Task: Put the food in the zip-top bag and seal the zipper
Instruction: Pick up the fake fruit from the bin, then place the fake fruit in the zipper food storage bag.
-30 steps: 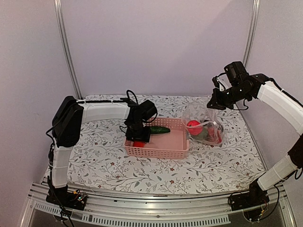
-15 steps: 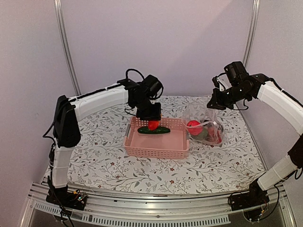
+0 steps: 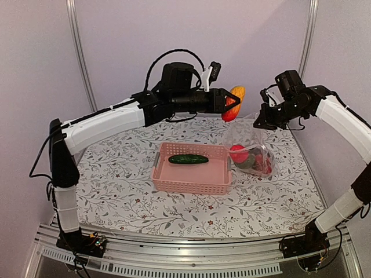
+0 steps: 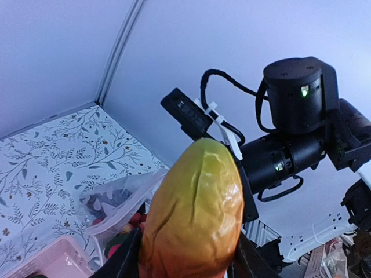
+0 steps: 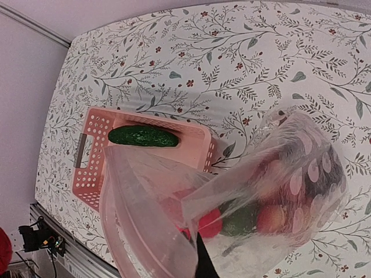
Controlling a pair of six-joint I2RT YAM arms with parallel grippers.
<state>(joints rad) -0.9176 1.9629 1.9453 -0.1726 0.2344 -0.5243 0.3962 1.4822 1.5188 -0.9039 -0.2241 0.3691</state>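
**A:** Top external view: what's the count?

**B:** Two arms. One left gripper [image 3: 229, 103], clenched on one orange-red fruit [image 3: 235, 102]. The fruit is held in the air over the far edge of the table [image 3: 127, 191], just left of the bag's top.

**A:** And the right gripper [image 3: 259, 123]?

**B:** One, pinched closed on the upper edge of one clear bag [image 3: 250, 152]. The bag's bottom rests on the table's right side, about midway between front and back. In the right wrist view its mouth gapes open toward the basket.

**A:** What's in the bag?

**B:** One red piece [image 3: 236, 153] and one green piece [image 5: 243, 217]. More pieces lie beside them, but the plastic blurs them too much to count.

**A:** Anything else?

**B:** One pink basket [image 3: 191, 184], mid-table, just left of the bag. It holds one cucumber [image 3: 188, 158], lying lengthwise near the far wall.
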